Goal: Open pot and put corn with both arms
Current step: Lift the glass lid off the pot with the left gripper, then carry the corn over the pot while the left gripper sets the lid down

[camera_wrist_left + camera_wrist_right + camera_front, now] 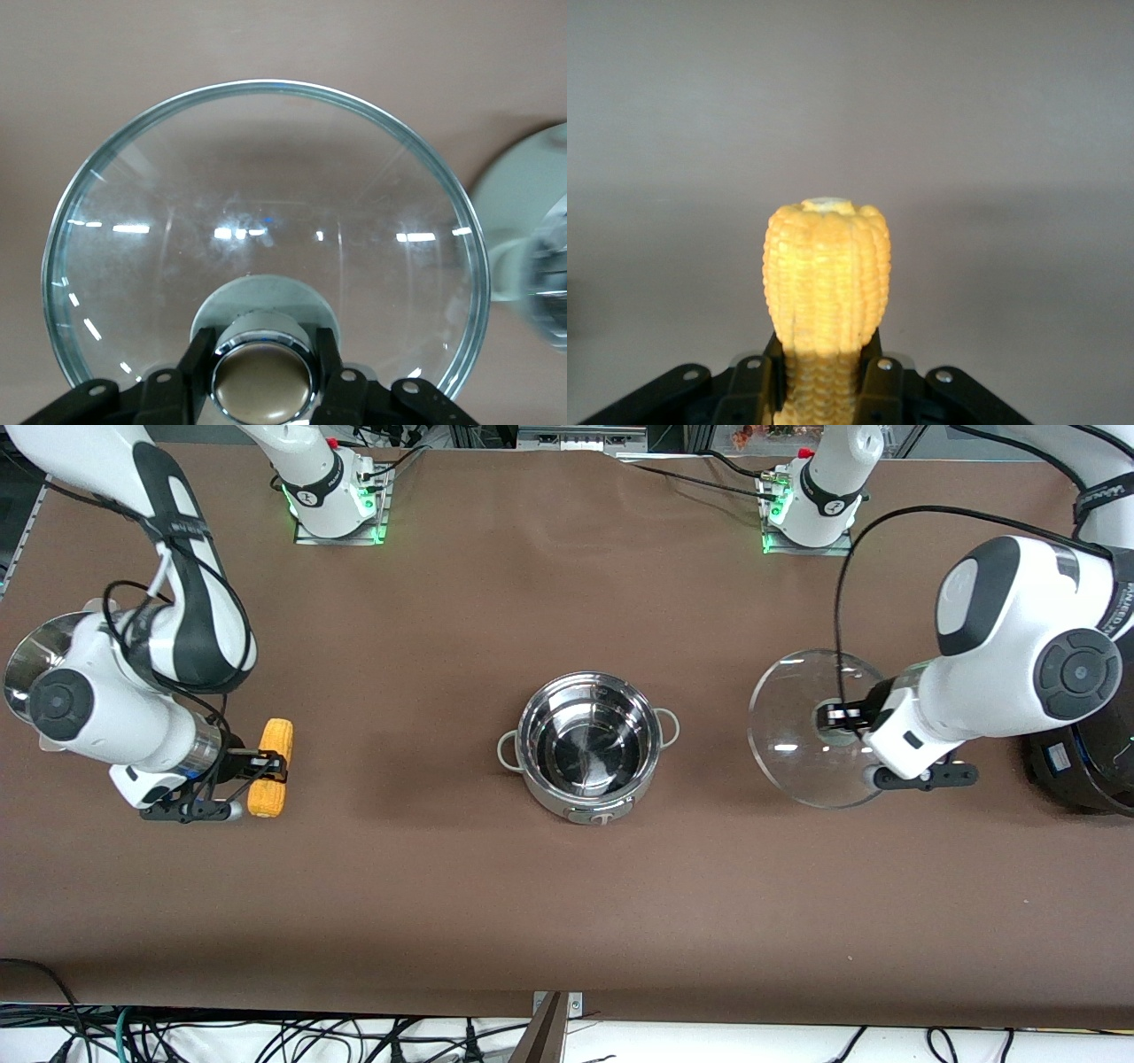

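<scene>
The steel pot [589, 753] stands open and empty at the middle of the table, control panel toward the front camera. Its edge shows in the left wrist view [542, 274]. My left gripper [837, 717] [261, 350] is shut on the round knob [261, 382] of the glass lid [802, 731] [266, 204]. It holds the lid tilted over the table, beside the pot toward the left arm's end. My right gripper [266, 766] [824, 354] is shut on the yellow corn [276, 737] [827, 274], held across its middle over the table toward the right arm's end.
A shiny steel steamer [31, 669] sits at the right arm's end of the table, mostly hidden by that arm. A large black cooker [1085, 775] stands at the left arm's end, close under the left arm. Brown table lies between pot and each gripper.
</scene>
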Controlling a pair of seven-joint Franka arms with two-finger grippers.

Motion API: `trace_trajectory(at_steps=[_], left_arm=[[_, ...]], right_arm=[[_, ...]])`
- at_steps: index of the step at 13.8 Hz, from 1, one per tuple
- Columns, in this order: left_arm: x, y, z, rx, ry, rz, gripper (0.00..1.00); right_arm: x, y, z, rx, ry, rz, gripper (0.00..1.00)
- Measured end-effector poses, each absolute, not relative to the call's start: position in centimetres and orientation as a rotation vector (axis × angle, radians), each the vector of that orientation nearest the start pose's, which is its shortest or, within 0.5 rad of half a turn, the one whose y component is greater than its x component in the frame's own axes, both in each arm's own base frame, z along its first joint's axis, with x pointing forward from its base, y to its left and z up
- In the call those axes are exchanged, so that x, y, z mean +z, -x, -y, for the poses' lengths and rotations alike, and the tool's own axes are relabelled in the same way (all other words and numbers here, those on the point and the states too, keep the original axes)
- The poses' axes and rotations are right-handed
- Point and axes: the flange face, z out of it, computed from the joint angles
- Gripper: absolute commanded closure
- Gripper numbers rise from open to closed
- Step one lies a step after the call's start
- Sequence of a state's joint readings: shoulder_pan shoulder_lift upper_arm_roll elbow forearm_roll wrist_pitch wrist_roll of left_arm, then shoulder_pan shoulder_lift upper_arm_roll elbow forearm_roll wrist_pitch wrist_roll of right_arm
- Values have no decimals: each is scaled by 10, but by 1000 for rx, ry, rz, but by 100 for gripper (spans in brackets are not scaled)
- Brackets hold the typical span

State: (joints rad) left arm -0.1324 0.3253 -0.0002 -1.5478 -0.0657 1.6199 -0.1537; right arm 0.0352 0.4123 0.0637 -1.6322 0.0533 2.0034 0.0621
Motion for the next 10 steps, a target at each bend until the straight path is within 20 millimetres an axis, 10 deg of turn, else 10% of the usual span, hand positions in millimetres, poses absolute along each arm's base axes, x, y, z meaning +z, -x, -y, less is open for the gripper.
trace_trajectory(at_steps=[5,10], left_arm=[[369,-603,-10,293,3133,-117,100],[288,-589,-43,100,3127,-181,100]], right_arm=[[489,-654,-149,130,3040,-80,97],[490,-593,-325,138,3067,140,97]])
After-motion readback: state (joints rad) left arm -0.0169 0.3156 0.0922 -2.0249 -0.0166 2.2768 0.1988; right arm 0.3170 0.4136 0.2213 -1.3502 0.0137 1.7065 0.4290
